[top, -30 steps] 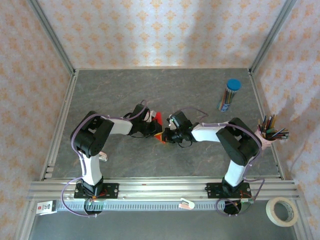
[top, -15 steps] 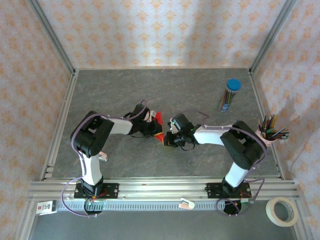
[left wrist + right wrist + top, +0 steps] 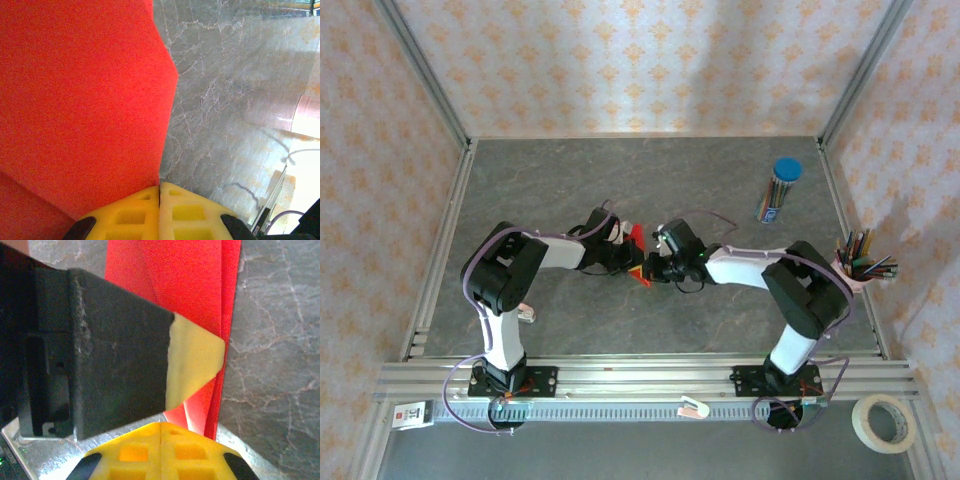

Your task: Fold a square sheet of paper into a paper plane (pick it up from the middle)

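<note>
**Only the left claw pinched on the red paper at mid-counter**

From overhead I see my two arms reaching inward so that the left claw (image 3: pixel 626 256) and the right claw (image 3: pixel 658 268) meet near the middle of the grey counter (image 3: pixel 570 180). The red paper (image 3: pixel 638 237) sits between them.

In the left wrist view, the yellow pads (image 3: pixel 135 215) press together with the paper's edge running into their seam, and the sheet spreads up and to the left.

In the right wrist view, the pads are likewise together, with nothing between them, near the lower end of a narrow, layered strip of the paper. The left claw crosses in front of it as a black bar with a pale tip.

I cannot tell whether the paper touches the counter.

A blue-capped tube of pencils (image 3: pixel 778 192) lies well apart, far right. A cup of pencils (image 3: pixel 860 268) stands at the right edge.
</note>
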### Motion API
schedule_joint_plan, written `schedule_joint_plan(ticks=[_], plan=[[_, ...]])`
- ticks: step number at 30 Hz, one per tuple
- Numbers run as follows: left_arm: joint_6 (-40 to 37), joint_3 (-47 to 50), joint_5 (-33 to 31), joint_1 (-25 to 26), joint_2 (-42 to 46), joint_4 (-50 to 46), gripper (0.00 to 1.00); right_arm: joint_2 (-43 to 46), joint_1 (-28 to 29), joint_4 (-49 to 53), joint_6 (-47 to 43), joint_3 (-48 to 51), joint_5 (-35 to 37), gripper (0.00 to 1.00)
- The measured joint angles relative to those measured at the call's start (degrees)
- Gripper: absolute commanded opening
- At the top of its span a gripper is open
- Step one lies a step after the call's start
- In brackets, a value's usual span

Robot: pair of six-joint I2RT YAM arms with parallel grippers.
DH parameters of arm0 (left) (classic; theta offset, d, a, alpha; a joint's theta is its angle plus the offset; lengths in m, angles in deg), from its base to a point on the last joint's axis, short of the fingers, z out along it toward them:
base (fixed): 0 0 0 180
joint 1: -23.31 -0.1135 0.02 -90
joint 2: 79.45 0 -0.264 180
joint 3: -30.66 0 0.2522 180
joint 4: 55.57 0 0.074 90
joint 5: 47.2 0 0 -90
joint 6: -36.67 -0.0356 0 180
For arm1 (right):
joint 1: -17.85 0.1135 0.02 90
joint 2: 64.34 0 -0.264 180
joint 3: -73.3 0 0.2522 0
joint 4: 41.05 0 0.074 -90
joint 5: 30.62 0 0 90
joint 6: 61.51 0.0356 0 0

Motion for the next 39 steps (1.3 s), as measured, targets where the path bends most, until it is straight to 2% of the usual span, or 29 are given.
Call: schedule_joint_plan(ticks=[26,39], plan=[[-0.11,-1.92,-0.15,0.00,-0.11,-2.43,0.09,-3.76,-0.24,0.55,-1.99,-0.52,1.86,0.04],[-5.51,-5.95,0.57,-5.44,-2.56,-3.63,0.11,-3.91,-0.24,1.25,-2.45,-0.66,2.08,0.04]])
